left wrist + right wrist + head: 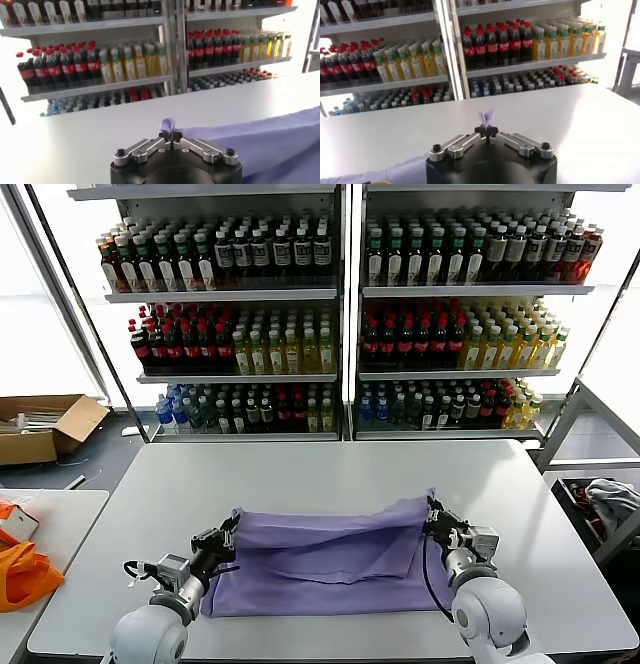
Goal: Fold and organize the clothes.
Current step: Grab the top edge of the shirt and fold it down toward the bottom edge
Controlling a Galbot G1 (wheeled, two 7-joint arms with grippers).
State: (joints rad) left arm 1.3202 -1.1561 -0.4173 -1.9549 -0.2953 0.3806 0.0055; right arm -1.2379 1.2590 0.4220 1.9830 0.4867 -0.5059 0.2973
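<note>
The lavender clothes (pixel 330 554) lie folded into a wide band across the near middle of the white table (pixel 330 469). My left gripper (pixel 230 536) is shut on the band's left upper corner, and a small tuft of purple fabric (pixel 168 123) pokes out past its closed fingertips. My right gripper (pixel 433 517) is shut on the right upper corner, with a purple tuft (pixel 486 118) standing above its tips. Both held corners are lifted slightly off the table while the cloth between them sags. No printed graphic shows.
Drink-bottle shelves (pixel 340 314) stand behind the table. An orange fabric item (pixel 22 574) lies on a side table at the left. A cardboard box (pixel 45 427) sits on the floor at the left. A rack with grey-white cloth (pixel 610 499) stands at the right.
</note>
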